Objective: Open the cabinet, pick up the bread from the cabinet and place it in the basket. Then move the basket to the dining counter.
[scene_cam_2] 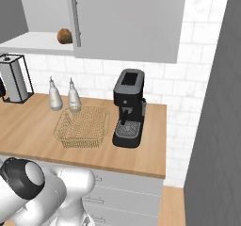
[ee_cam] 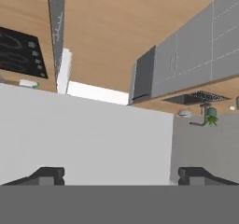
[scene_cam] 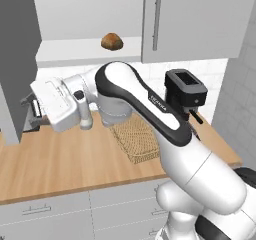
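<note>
With the light-grey wall cabinet point(scene_cam: 85, 14) open, the spread, empty claw point(ee_cam: 121, 174) must next reach the small brown bread loaf point(scene_cam: 112, 41) near its pale shelf's front edge.

"FRANKA" lettering on the arm point(scene_cam: 159, 104)

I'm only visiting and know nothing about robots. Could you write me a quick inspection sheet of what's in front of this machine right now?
Surface: wood counter backed by white tiles.
Job's things: cabinet left door swung open, right door shut; bread on the cabinet shelf; basket on the counter, nothing in it.
Clutter: coffee machine right of the basket; two pale bottles behind the basket; paper towel holder at far left.
Hand: hand open, holding nothing, by the open door.
Cables: nothing seen.
Surroundings: grey drawers under the counter.
</note>
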